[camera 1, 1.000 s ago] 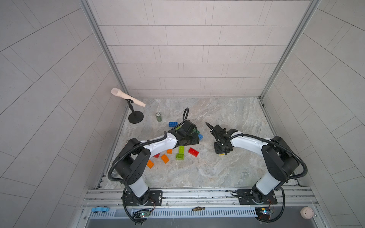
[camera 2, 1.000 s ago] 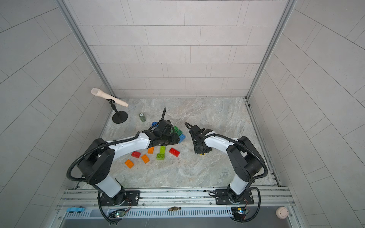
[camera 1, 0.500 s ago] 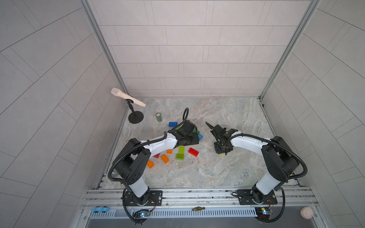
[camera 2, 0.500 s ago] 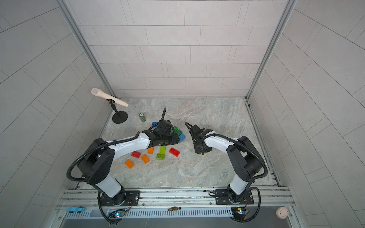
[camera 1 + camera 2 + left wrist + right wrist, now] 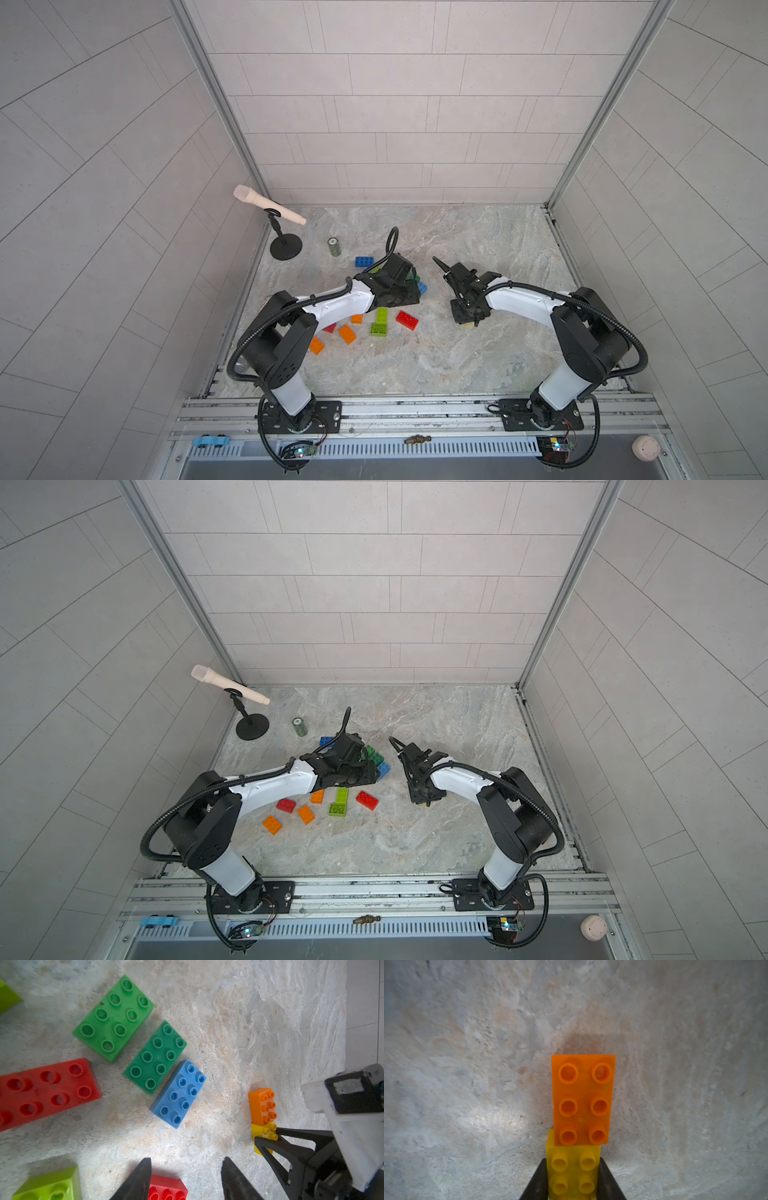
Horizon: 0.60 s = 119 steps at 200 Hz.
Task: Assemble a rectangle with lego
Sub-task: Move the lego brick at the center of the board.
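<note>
Mid-assembly, the right gripper [image 5: 573, 1161] clamped a yellow brick [image 5: 573, 1174] topped by an orange brick [image 5: 583, 1099]. The left gripper [image 5: 186, 1160], half-open and empty, hovered over a red brick [image 5: 166, 1188], probably its next pick.

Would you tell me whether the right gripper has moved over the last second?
No. The right gripper, shut on the yellow brick, sits just as far from the nearest red brick as before.
</note>
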Each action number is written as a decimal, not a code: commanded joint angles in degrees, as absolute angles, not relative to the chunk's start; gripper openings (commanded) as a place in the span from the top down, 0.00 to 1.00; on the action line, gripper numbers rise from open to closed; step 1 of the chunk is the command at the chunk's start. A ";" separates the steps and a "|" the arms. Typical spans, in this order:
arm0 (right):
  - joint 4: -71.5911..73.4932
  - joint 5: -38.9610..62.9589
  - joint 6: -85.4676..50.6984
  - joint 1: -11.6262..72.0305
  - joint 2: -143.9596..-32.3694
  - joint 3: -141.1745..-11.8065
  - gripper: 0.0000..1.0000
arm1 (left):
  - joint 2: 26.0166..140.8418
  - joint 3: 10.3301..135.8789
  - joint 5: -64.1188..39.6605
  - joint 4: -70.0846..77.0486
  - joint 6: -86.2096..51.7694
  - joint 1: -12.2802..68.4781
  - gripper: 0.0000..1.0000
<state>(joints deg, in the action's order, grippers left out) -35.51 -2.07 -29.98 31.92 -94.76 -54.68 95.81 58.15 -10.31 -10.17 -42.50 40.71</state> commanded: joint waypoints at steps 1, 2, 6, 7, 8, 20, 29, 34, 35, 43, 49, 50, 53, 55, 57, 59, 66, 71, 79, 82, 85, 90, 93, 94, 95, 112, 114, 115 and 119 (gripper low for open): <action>-36.73 -4.31 -29.53 31.55 -94.75 -53.01 0.74 | 96.50 60.07 -10.08 -10.20 -42.06 41.31 0.41; -36.73 -4.31 -29.49 31.51 -94.75 -53.05 0.74 | 96.50 60.05 -10.01 -10.20 -42.03 41.31 0.41; -36.66 -4.31 -29.45 31.54 -94.74 -53.05 0.73 | 96.50 60.03 -9.99 -10.20 -42.10 41.39 0.41; -36.65 -4.31 -29.45 31.55 -94.74 -53.07 0.73 | 96.50 60.03 -9.96 -10.20 -42.10 41.39 0.41; -36.74 -4.26 -29.45 31.51 -94.70 -53.08 0.73 | 96.50 60.07 -9.95 -10.20 -42.10 41.39 0.41; -36.84 -4.38 -29.33 31.43 -94.62 -52.99 0.73 | 96.50 60.07 -10.02 -10.24 -42.10 41.44 0.41; -36.87 -4.35 -29.19 31.37 -94.46 -52.90 0.72 | 96.46 60.04 -9.91 -10.28 -42.14 41.48 0.41; -36.90 -4.39 -29.16 31.24 -94.33 -52.78 0.72 | 96.57 60.03 -9.85 -10.27 -42.12 41.54 0.41; -36.86 -4.35 -29.13 31.26 -94.27 -52.80 0.72 | 96.58 60.03 -9.89 -10.23 -42.15 41.51 0.41; -36.94 -4.39 -29.01 31.18 -94.14 -52.71 0.71 | 96.67 60.12 -9.91 -10.27 -42.18 41.57 0.41; -36.99 -4.42 -28.92 31.15 -94.00 -52.73 0.70 | 96.68 60.20 -9.93 -10.27 -42.19 41.65 0.41; -36.99 -4.45 -28.92 31.18 -93.98 -52.69 0.70 | 96.68 60.20 -9.93 -10.23 -42.19 41.65 0.41; -36.98 -4.47 -28.92 31.15 -93.96 -52.73 0.70 | 96.75 60.28 -9.93 -10.20 -42.19 41.70 0.41; -37.00 -4.48 -28.85 31.12 -93.89 -52.71 0.69 | 96.76 60.29 -9.89 -10.24 -42.19 41.67 0.41; -37.00 -4.55 -28.83 31.05 -93.87 -52.73 0.69 | 96.72 60.36 -9.92 -10.25 -42.19 41.66 0.41; -37.00 -4.54 -28.83 31.08 -93.82 -52.67 0.69 | 96.76 60.35 -9.93 -10.21 -42.19 41.70 0.41; -37.00 -4.56 -28.74 31.06 -93.78 -52.71 0.67 | 96.83 60.47 -9.93 -10.20 -42.17 41.79 0.41; -37.00 -4.50 -28.66 31.00 -93.69 -52.73 0.67 | 96.90 60.51 -10.05 -10.20 -42.12 41.83 0.41; -36.87 -4.57 -28.60 30.91 -93.69 -52.72 0.66 | 96.95 60.65 -9.98 -10.24 -42.14 41.92 0.41; -36.90 -4.49 -28.57 30.86 -93.74 -52.73 0.66 | 97.01 60.64 -9.96 -10.22 -42.18 41.94 0.41; -36.84 -4.51 -28.49 30.86 -93.74 -52.80 0.66 | 97.04 60.64 -9.97 -10.23 -42.12 42.00 0.41; -36.78 -4.42 -28.39 30.78 -93.78 -52.81 0.65 | 97.03 60.71 -9.97 -10.25 -42.10 42.01 0.41; -36.74 -4.39 -28.36 30.82 -93.78 -52.77 0.65 | 97.02 60.73 -9.95 -10.23 -42.07 42.06 0.41; -36.74 -4.39 -28.37 30.79 -93.78 -52.79 0.65 | 97.03 60.73 -9.98 -10.21 -42.04 42.08 0.41; -36.74 -4.39 -28.34 30.78 -93.78 -52.85 0.65 | 97.03 60.73 -10.00 -10.21 -42.11 42.09 0.41; -36.60 -4.05 -28.21 30.81 -93.95 -52.95 0.65 | 96.86 60.73 -9.92 -10.28 -42.14 42.19 0.41; -36.64 -4.00 -28.21 30.79 -94.00 -53.03 0.65 | 96.92 60.73 -9.89 -10.24 -42.13 42.19 0.41; -36.60 -3.98 -28.26 30.82 -94.02 -53.01 0.65 | 96.93 60.69 -9.91 -10.26 -42.12 42.19 0.41; -36.56 -3.89 -28.22 30.83 -94.00 -53.06 0.65 | 96.86 60.65 -9.78 -10.27 -42.10 42.19 0.41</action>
<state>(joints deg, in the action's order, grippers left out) -34.98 -2.24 -28.73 31.31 -94.15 -54.00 96.18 59.02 -10.31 -10.15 -42.50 41.80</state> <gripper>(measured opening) 0.353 0.588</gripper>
